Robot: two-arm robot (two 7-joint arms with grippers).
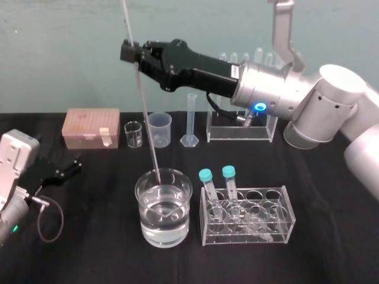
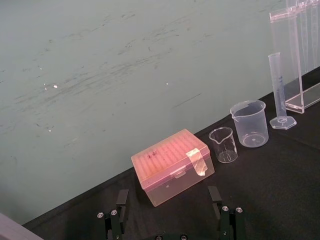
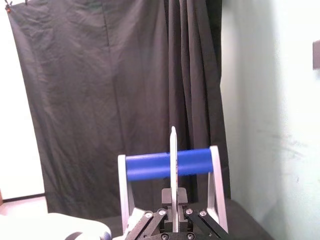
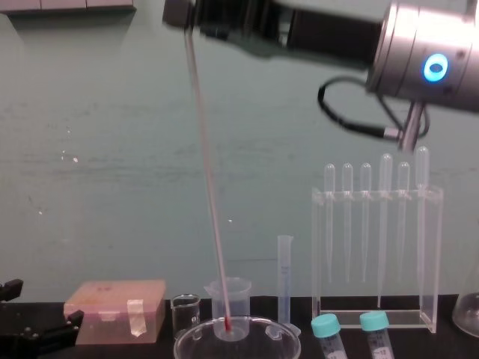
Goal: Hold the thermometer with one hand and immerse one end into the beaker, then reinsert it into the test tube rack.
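Lower left: my left gripper (image 1: 66, 167), parked, fingers spread. Low centre: beaker (image 1: 164, 207), tilted thermometer (image 1: 145, 112) tip dipped inside, top cut off at the frame edge, scale marks unreadable. Upper left: my right gripper (image 1: 131, 56) pinching it. Back, right of centre: test tube rack (image 1: 260, 131).

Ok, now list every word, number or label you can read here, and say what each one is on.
No text is readable.
Thermometer, held by the right gripper with its tip in the beaker: scale marks too small to read.
Graduated cylinder: graduations too small to read.
Pink box: dark scribble on the lid, too blurred to read.
Left gripper, idle at the table's left: no text seen.
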